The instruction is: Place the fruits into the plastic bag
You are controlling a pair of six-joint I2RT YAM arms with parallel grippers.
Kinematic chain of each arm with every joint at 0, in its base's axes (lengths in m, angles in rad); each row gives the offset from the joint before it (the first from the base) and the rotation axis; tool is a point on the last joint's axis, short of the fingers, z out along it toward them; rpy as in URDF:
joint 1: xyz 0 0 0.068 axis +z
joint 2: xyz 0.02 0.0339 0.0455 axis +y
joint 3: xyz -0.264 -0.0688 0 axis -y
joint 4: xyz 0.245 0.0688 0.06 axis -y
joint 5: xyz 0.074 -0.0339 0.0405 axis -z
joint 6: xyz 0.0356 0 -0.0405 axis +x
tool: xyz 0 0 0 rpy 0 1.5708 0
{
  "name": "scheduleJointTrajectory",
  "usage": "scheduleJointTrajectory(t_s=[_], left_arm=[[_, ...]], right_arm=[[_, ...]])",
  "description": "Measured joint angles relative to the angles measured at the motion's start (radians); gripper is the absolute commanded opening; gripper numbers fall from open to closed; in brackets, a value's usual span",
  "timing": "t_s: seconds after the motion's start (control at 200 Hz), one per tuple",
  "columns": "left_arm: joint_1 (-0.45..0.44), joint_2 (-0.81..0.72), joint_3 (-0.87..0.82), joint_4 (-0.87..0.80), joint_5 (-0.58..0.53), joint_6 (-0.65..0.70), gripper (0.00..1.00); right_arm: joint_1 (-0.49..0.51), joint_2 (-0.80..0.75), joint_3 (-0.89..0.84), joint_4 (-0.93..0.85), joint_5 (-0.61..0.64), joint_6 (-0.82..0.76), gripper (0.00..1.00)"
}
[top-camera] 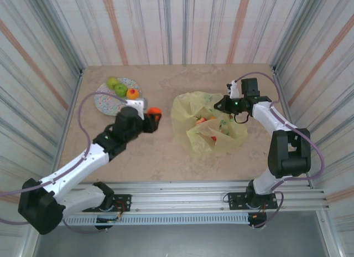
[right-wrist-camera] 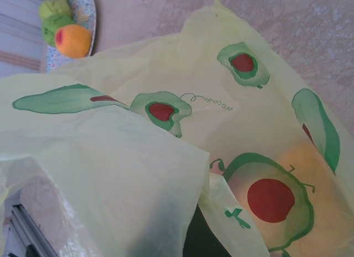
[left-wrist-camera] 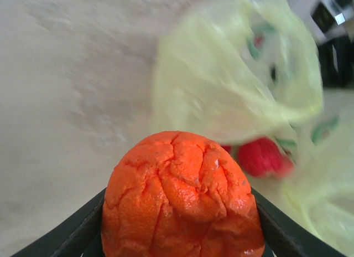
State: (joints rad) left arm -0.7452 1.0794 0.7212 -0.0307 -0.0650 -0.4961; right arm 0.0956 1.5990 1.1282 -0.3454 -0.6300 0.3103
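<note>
Orange pebbled rind bulges between the two dark fingers of the left gripper [top-camera: 152,115]; its jaws stand about half wide, closed on the orange fruit [left-wrist-camera: 180,199], which hangs above bare table [top-camera: 166,154]; the plastic bag [top-camera: 207,121] lies at three o'clock from it, a short gap apart.

The right gripper [top-camera: 221,104] is pinched tight at the bag's two o'clock edge and seems to hold the film up; a red fruit [left-wrist-camera: 260,156] shows under the raised flap, so the mouth appears to face nine o'clock.

Risks, as I judge them: the film is thin and slack, so it may sag across the mouth, and a fruit let go onto the flap would roll off to the table; a low approach could snag the flap on a finger and drag the bag, perhaps out of the right grip; a push from outside might nudge the fruits inside back out; both wrists meet near the bag, so they could knock.

Room: open table runs from the orange to the bag's nine o'clock side, and more at six o'clock toward the rail [top-camera: 182,193]; the plate [top-camera: 104,104] with two green fruits [top-camera: 120,90] and a peach-like fruit [top-camera: 133,93] sits at ten o'clock, well apart; striped walls [top-camera: 55,74] close in the other three sides, tightest at three o'clock behind the right arm.
</note>
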Motion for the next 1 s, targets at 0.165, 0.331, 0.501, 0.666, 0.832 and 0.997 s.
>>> scheduleJointTrajectory(t_s=[0.165,0.331,0.501,0.666,0.832,0.997], left_arm=[[-0.054,0.129,-0.004,0.089,0.041,-0.003,0.58],[-0.06,0.283,0.028,0.151,0.105,-0.003,0.58],[-0.064,0.433,0.114,0.208,0.178,-0.001,0.59],[-0.091,0.567,0.226,0.249,0.227,0.004,0.6],[-0.114,0.694,0.334,0.269,0.239,0.004,0.64],[-0.134,0.798,0.402,0.269,0.237,0.005,0.67]], right_arm=[[0.0,0.0,0.013,-0.003,0.0,0.0,0.0],[0.0,0.0,0.016,-0.005,0.0,0.007,0.0],[0.005,0.0,0.016,-0.006,-0.001,0.023,0.0],[0.026,-0.003,0.017,-0.006,-0.001,0.031,0.0],[0.041,-0.003,0.017,-0.005,-0.005,0.047,0.0],[0.042,-0.003,0.018,-0.005,-0.005,0.048,0.0]])
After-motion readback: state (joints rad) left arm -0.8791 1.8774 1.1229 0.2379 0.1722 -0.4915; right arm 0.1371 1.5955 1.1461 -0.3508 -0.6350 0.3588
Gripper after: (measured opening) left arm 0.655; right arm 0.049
